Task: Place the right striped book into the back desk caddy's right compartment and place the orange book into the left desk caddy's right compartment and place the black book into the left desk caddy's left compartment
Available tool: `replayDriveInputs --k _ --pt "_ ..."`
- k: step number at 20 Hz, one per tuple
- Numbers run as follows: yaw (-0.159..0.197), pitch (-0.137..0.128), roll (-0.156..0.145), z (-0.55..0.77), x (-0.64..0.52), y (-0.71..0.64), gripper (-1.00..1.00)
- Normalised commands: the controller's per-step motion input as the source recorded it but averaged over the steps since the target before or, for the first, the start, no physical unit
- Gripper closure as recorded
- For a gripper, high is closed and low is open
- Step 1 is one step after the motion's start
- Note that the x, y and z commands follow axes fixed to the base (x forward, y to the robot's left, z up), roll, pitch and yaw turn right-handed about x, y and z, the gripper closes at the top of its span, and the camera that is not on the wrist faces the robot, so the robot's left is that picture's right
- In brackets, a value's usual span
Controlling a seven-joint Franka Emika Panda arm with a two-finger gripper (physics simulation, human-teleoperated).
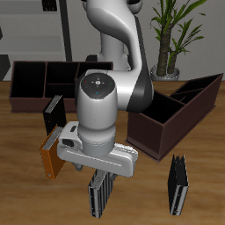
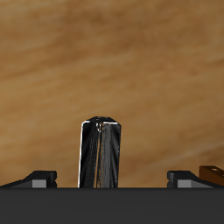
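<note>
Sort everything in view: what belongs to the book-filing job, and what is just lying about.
Job:
- left striped book, between the open gripper's fingers
- orange book
- black book
- back caddy
- right caddy

Lying about:
- other striped book
- plant
</note>
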Motion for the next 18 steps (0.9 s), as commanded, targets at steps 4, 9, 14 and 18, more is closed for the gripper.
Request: replayDriveInputs --k 4,9,14,18 --pt "0.027 0.000 -0.036 -0.22 0.01 -0.06 -1.00" --pt "0.015 0.000 0.025 -0.10 -0.01 0.11 -1.00" --pt "0.005 0.026 0.008 -0.24 0.08 -0.03 -1.00" --pt "-0.014 0.035 0.020 -0.20 0.03 0.05 1.00"
